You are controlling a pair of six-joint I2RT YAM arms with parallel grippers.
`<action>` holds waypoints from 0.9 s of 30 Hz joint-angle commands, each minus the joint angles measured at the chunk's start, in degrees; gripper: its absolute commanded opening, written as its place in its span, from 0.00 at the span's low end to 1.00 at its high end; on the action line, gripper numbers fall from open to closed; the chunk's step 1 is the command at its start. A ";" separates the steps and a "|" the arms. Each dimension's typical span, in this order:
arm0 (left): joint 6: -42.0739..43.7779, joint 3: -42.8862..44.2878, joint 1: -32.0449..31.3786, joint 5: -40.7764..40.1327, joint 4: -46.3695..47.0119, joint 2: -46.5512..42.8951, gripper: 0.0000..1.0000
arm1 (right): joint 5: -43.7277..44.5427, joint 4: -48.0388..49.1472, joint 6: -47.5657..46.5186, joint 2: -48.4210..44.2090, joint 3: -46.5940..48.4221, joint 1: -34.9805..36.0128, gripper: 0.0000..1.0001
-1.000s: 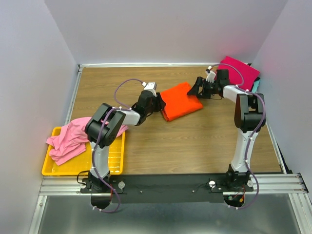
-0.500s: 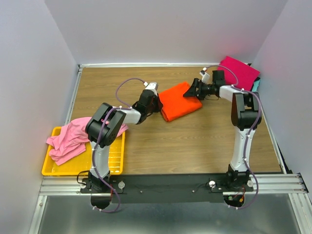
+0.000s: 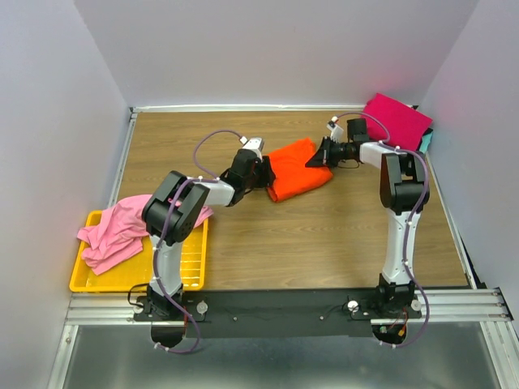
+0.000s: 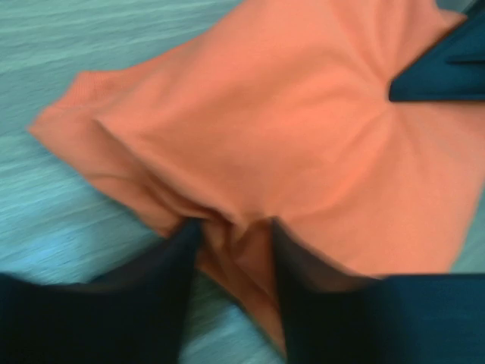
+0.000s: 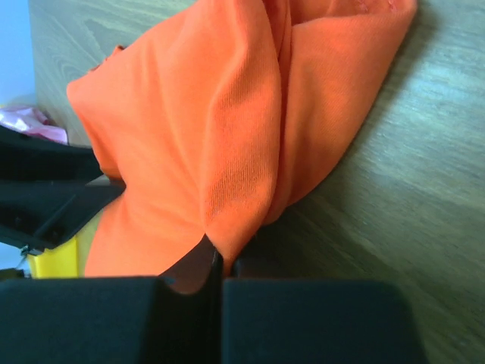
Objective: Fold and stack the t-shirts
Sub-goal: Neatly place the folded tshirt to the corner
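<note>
Brown wood-grain desk [image 3: 324,235]: carries every item, with both arms reaching out over it from the near edge. Yellow plastic mesh tray [image 3: 185,269]: near-left corner of the desk, serving as the holding bin for unfolded stock. Light pink cloth t-shirt [image 3: 113,231]: crumpled in a heap on the tray and spilling over its left rim, not yet folded. Bright orange cloth t-shirt [image 3: 296,170]: lying folded on the desk towards the back, between the two hands and touched by both, probably so the packet can be moved without the folds falling open. Folded magenta cloth t-shirt [image 3: 401,120]: far right corner, apparently the top of the finished stack and the likely destination for the orange one. Teal cloth edge [image 3: 426,143]: a sliver showing from under the magenta piece, little else visible. Right hand [image 5: 216,262]: clenched on the right-hand edge of the orange t-shirt, creases in the cloth running to the pinch. Left hand [image 4: 231,235]: at the opposite corner, fingers part-way apart with a bunched fold between them; whether it actually grips cannot be told.
</note>
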 commanded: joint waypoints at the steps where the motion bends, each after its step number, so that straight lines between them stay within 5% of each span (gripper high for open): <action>1: 1.49 -0.33 -0.15 0.31 -0.41 -1.58 0.64 | 1.51 -2.57 -0.70 0.67 0.86 0.59 0.01; 8: 2.54 -1.47 -0.15 0.13 -1.02 -7.89 0.97 | 5.37 -3.09 -0.61 -4.17 1.21 0.59 0.01; 27: 3.69 -7.88 -0.06 -0.66 -1.02 -19.33 0.98 | 39.46 -21.90 -4.13 2.15 27.83 0.41 0.00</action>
